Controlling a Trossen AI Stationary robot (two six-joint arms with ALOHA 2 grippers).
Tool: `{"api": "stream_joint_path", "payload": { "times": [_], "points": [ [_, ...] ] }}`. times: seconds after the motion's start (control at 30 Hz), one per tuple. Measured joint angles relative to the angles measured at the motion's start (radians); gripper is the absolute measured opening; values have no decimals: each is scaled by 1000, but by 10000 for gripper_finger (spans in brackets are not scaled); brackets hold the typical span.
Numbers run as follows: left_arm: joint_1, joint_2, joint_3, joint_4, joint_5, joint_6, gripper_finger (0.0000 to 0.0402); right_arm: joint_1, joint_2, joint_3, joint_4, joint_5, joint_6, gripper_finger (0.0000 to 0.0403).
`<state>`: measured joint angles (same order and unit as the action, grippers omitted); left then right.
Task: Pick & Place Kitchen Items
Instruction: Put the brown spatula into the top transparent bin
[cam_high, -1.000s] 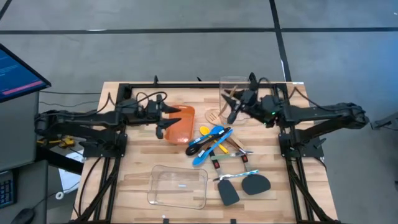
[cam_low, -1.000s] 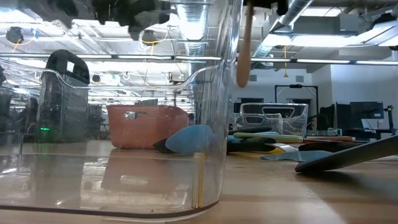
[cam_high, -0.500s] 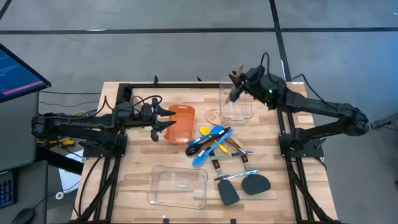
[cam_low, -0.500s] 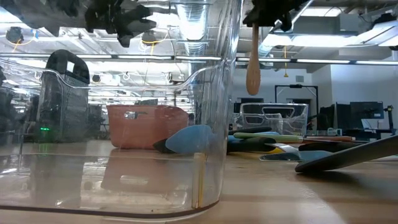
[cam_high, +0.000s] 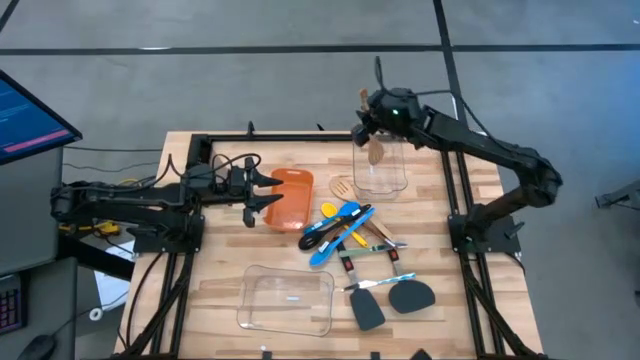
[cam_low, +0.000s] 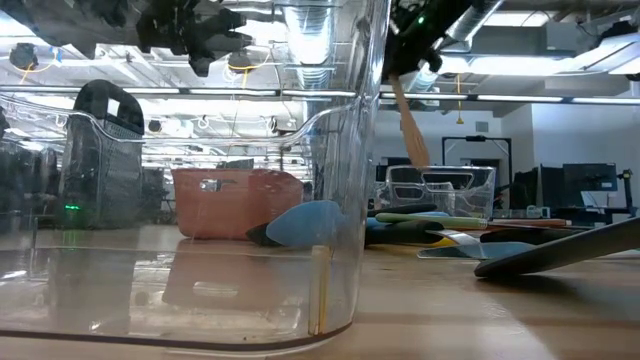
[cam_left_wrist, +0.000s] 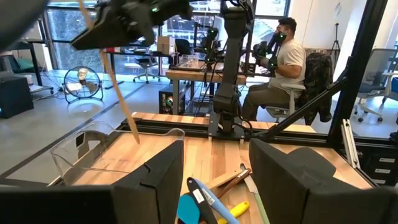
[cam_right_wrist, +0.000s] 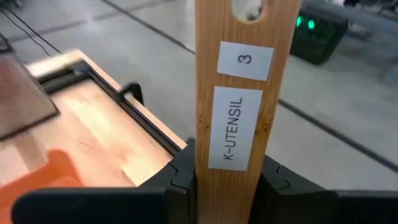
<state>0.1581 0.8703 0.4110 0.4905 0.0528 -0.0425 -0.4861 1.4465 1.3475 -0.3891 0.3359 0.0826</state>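
My right gripper (cam_high: 370, 125) is high over the table's far edge, shut on a wooden spoon (cam_low: 410, 125). The spoon's bowl (cam_high: 376, 152) hangs above a clear container (cam_high: 380, 175). My left gripper (cam_high: 268, 192) hovers open over the left part of the orange bin (cam_high: 290, 200), touching nothing. Other kitchen items lie flat in a pile (cam_high: 345, 225) at mid-table: blue and yellow spoons, wooden tools, slim dark-handled tools. Two black spatulas (cam_high: 390, 298) lie nearer the front. My right gripper pinches the spoon's flat handle (cam_right_wrist: 227, 155) by its two narrow edges, between the two fingers (cam_right_wrist: 180, 177), just below the labels near the holed free end (cam_right_wrist: 249, 12). The fingers lie across the handle. The spoon is lifted clear and hangs tilted, bowl end down.
A second clear container (cam_high: 288, 300) lies near the front edge. A black frame rail (cam_high: 300, 138) runs along the far edge. A monitor (cam_high: 30, 110) stands off the table's left. A person (cam_left_wrist: 286, 56) sits at a desk beyond the table.
My right gripper has carried the wooden spoon toward the table's far edge, staying shut on it. The spoon hung straight down before and now tilts, bowl end above the clear container. My left gripper has drawn back a little toward the table's left edge.
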Motion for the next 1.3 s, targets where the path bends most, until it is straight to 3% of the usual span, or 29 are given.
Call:
{"api": "stream_joint_path", "payload": {
  "times": [0.17,0.3,0.6,1.3],
  "points": [
    [0,0,0,-1,0,0,169,-67,94,56,-128,-50,9,75],
    [0,0,0,-1,0,0,169,-118,147,62,-143,-152,48,75],
    [0,0,0,-1,0,0,169,-158,258,63,-176,-233,74,75],
    [0,0,0,-3,0,0,169,-205,375,62,-199,-288,85,76]
  ]
}}
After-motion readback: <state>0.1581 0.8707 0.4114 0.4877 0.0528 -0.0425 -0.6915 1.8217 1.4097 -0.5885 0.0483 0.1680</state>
